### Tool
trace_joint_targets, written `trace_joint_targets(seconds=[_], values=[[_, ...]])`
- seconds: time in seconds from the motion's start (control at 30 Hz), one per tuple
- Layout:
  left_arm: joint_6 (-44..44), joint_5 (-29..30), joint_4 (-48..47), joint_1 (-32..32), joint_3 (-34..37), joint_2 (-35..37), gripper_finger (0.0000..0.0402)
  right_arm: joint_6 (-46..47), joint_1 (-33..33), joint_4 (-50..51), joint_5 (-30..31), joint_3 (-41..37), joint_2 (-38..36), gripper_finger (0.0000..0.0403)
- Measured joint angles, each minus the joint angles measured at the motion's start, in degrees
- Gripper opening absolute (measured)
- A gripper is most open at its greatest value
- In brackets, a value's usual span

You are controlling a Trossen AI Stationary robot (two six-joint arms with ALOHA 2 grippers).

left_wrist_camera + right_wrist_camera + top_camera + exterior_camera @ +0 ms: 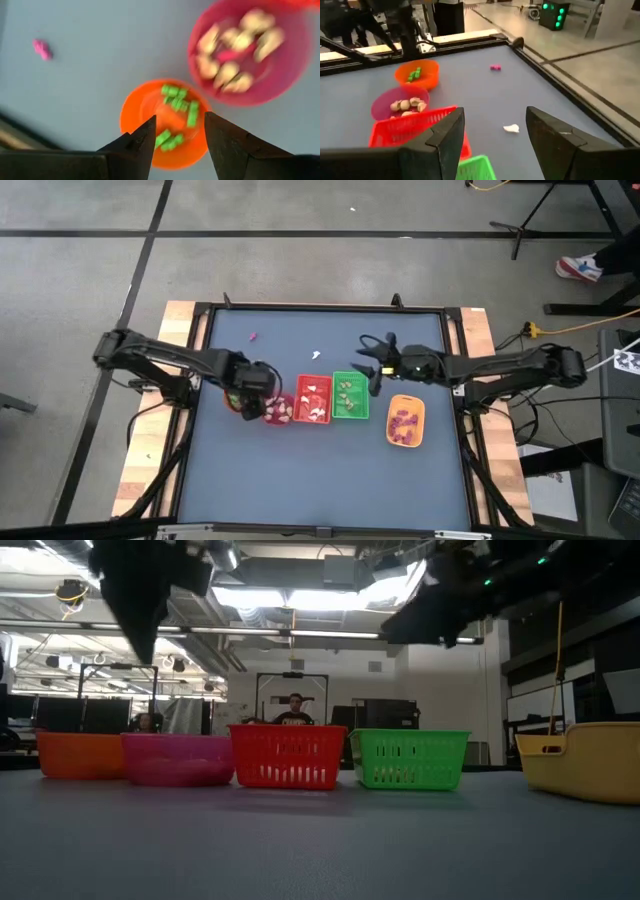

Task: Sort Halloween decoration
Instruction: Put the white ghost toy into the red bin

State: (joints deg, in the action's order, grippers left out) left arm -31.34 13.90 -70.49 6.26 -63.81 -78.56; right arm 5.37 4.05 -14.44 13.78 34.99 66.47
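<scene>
The left hand (180, 135) is held directly above the orange bowl (165, 122), with its fingers spread apart and nothing between them. Green trinkets (176, 107) lie inside that bowl. Just beside the orange bowl, the pink bowl (247, 50) holds cream-yellow trinkets (235, 40), and what may be one magenta piece lies among them, though blur prevents confirmation. Beyond the pink bowl, away from the orange bowl, the red basket (313, 399), the green basket (349, 395) and the yellow-orange tray (405, 421) follow in a row.

Two trinkets are not yet sorted: a magenta trinket (495, 67) and a white trinket (511, 128), both lying on the bare surface (320, 480), well apart from the orange bowl. The right hand (495, 137) is held near the green basket, its fingers likewise spread and empty.

Risks from this position:
- The orange bowl may be struck or tipped by a low exit of the left hand, spilling its green contents.
- A tiny loose trinket may be pinched off-centre and flicked toward the surface edge.
- A reach toward the red basket may be obstructed by the green basket rim.
</scene>
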Motion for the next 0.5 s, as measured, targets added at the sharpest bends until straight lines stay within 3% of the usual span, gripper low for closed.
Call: trace_joint_targets(seconds=[0.1, 0.5], values=[[-0.1, 0.56, 3.49, 0.33, 0.0, 2.94, 0.015, -1.29, 2.72, -6.1, -2.82, 0.4, 4.65, 0.0211], [-0.1, 1.98, 10.22, 0.12, 0.0, 6.42, 0.015, -6.42, 12.32, -5.78, -14.06, 15.12, 26.62, 0.0211]])
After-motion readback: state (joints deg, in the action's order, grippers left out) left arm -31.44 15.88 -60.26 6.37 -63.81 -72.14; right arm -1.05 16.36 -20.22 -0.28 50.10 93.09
